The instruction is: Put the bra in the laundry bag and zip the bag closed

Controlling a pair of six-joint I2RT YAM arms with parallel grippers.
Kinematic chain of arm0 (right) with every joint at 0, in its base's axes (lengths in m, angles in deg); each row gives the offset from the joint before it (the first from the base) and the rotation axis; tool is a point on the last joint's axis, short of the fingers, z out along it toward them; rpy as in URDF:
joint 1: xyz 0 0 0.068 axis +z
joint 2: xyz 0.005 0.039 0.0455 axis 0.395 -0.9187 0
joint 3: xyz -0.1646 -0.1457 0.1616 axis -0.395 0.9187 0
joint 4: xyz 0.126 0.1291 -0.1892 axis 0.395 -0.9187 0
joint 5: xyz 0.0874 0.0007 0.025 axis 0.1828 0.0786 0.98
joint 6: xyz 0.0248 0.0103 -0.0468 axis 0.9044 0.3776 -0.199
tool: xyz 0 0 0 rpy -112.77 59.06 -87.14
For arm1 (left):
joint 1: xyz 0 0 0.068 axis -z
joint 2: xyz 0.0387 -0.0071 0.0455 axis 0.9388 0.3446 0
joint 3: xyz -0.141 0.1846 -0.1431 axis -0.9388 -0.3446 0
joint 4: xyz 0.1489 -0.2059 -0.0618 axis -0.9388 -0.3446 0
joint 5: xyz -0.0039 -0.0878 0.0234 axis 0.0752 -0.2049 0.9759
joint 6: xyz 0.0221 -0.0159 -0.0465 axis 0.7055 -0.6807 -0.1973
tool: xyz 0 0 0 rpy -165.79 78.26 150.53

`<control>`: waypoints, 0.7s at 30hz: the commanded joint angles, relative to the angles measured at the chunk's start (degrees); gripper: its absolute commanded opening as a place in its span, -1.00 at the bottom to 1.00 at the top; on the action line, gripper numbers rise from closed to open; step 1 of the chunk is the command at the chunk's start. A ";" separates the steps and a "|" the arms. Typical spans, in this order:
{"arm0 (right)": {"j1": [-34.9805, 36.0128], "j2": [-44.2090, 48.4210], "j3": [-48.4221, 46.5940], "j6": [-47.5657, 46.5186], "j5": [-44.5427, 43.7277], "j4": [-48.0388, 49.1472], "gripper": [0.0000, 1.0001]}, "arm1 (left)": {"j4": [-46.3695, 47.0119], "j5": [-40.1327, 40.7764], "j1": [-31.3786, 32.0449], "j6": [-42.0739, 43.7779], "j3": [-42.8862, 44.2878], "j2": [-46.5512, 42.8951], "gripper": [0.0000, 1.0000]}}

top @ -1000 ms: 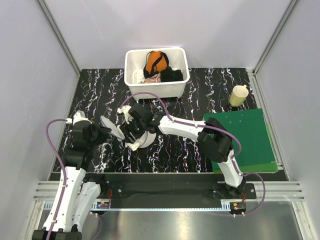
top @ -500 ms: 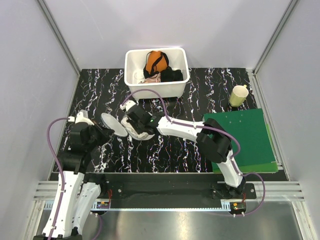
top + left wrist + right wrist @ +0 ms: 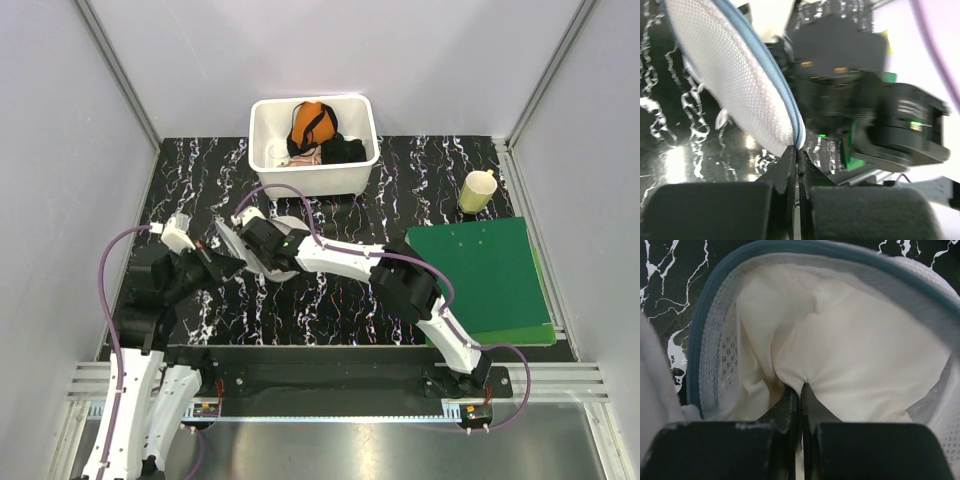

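The laundry bag (image 3: 230,244), a round white mesh case with a blue zipper rim, lies open on the dark marbled table, left of centre. My left gripper (image 3: 797,151) is shut on the zipper edge of its raised mesh lid (image 3: 735,75). My right gripper (image 3: 801,386) reaches into the bag's open mouth. It is shut on a fold of the bra (image 3: 855,355), plain white fabric that fills the inside of the bag (image 3: 715,365). From above, the right wrist (image 3: 268,246) covers most of the bag, and the bra is hidden there.
A white tub (image 3: 314,180) at the back holds an orange garment (image 3: 310,124) and a black one (image 3: 343,150). A yellow cup (image 3: 477,190) stands at the right, with a green board (image 3: 487,275) in front of it. The grey side walls stand close.
My right gripper has shut on the bra and pushed down, deeper into the bag. My left arm has shifted right and raised the lid more upright.
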 commanded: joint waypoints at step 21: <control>-5.11 17.75 5.75 15.21 28.16 -4.75 0.32 | 7.11 -5.97 0.23 -1.98 8.80 7.04 -1.00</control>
